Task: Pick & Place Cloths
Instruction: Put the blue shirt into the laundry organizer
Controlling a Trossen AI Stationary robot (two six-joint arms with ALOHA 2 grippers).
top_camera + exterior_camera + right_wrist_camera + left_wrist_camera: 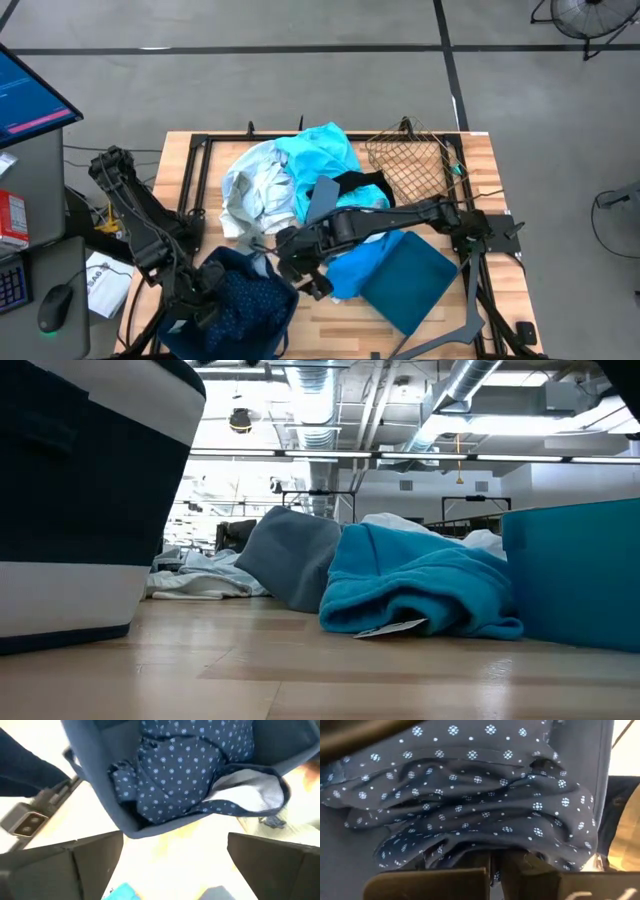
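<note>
Hovering right gripper (312,282): fingers spread wide and empty, poised just beside the navy dotted cloth (252,298), which lies toward the left arm from it; in the right wrist view its 2 dark fingers (70,865) stand far apart with only bare tabletop between them.
Left gripper (492,870): clenched, down at the navy dotted cloth near the table's front left corner; the fabric bunches right above its fingers (whether a fold is pinched between them cannot be told).
Navy dotted cloth: crumpled inside a dark bin (100,780), dark blue with small pale flower-like dots, a paler inner lining showing at 1 edge.
Bright blue cloth (355,268): on the wooden table (500,290) under the right arm, touching a teal bin (408,280) lying beside it.
Turquoise cloth (318,160): on top of the middle pile, behind the right arm.
White and pale blue cloth (250,190): rumpled, beside the turquoise one on the left arm's side.
Grey cloth (322,198): a flat strip between the pile and the right arm.
Black cloth (362,183): a narrow band touching the grey one.
Wire-mesh basket (408,160): brown, at the back right of the table.
</note>
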